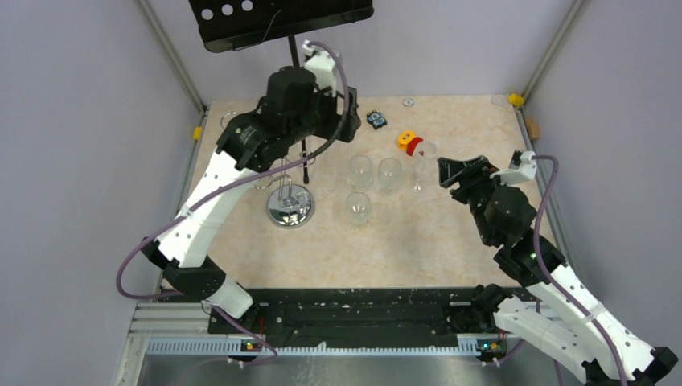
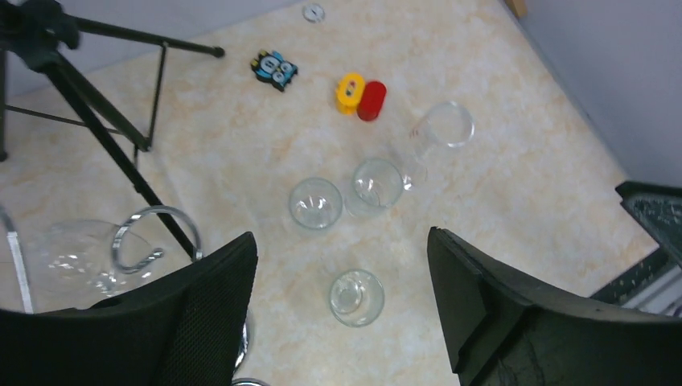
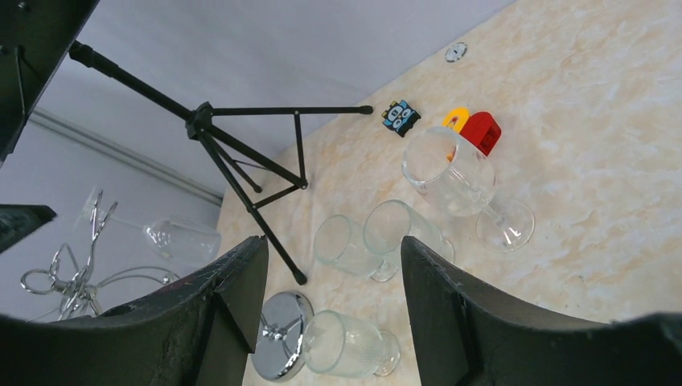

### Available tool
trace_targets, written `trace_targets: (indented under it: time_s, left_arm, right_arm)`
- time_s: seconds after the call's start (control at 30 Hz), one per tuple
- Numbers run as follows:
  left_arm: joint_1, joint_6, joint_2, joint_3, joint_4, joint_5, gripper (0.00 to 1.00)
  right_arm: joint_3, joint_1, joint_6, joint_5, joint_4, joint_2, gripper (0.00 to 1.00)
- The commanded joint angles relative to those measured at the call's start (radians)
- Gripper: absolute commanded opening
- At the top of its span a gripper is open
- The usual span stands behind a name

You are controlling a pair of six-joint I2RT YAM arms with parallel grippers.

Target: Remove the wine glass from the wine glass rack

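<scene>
The wine glass rack [image 1: 289, 211] was seen standing at 9 o'clock on the bench [image 1: 450, 249], with its mirrored base flat and its loop arms spread from the top of the post. One wine glass [image 3: 173, 238] was carried on a loop arm, clear of the bench.

The left fingers [image 2: 339, 241] were held above the bench just at 3 o'clock of the rack top. They were spread wide and nothing was gripped. In the left wrist view the hung glass was found at 8 o'clock of them, outside the gap.

The right fingers [image 3: 332, 243] were held at 3 o'clock on the bench, likewise spread wide with nothing gripped.

A cluster of three glasses [image 1: 390, 173] was stood upright near the bench centre. A fourth glass [image 1: 424, 157] was stood at 2 o'clock of the cluster, close before the right fingers. A yellow-and-red toy [image 1: 410, 143] was seen just beside it. A black music stand [image 1: 281, 20] was set at 12 o'clock of the rack.
</scene>
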Motion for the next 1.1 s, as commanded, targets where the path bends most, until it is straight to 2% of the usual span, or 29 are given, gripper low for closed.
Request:
trace_targets:
  time_s: [0.0, 0.13, 0.27, 0.47, 0.7, 0.8, 0.9, 1.0, 1.07]
  left_arm:
    - [0.043, 0.025, -0.09, 0.028, 0.107, -0.027, 0.85]
    - [0.127, 0.009, -0.16, -0.017, 0.159, -0.081, 0.9]
    - [0.256, -0.036, -0.193, -0.052, 0.165, -0.057, 0.92]
    - [0.473, -0.156, -0.188, -0.075, 0.159, 0.145, 0.92]
    - [0.667, -0.287, -0.193, -0.18, 0.22, 0.277, 0.91]
    - [0.727, -0.355, -0.19, -0.24, 0.265, 0.383, 0.84]
    - [0.767, -0.406, -0.182, -0.28, 0.308, 0.444, 0.69]
    - [0.771, -0.42, -0.18, -0.314, 0.344, 0.453, 0.52]
    - [0.77, -0.426, -0.207, -0.372, 0.4, 0.41, 0.49]
  right_arm:
    - [-0.003, -0.003, 0.013, -0.017, 0.046, -0.015, 0.63]
    - [-0.001, -0.003, 0.011, -0.02, 0.053, -0.017, 0.62]
    - [-0.004, -0.003, 0.011, -0.024, 0.052, -0.011, 0.62]
    - [-0.006, -0.003, 0.016, -0.034, 0.063, -0.001, 0.62]
    - [-0.002, -0.003, -0.001, -0.027, 0.063, 0.0, 0.62]
    - [0.0, -0.003, 0.0, -0.029, 0.066, 0.006, 0.61]
    - [0.007, -0.003, 0.009, -0.031, 0.056, 0.018, 0.59]
    - [0.017, -0.003, 0.019, -0.03, 0.04, 0.029, 0.57]
    - [0.012, -0.003, 0.024, -0.031, 0.04, 0.027, 0.56]
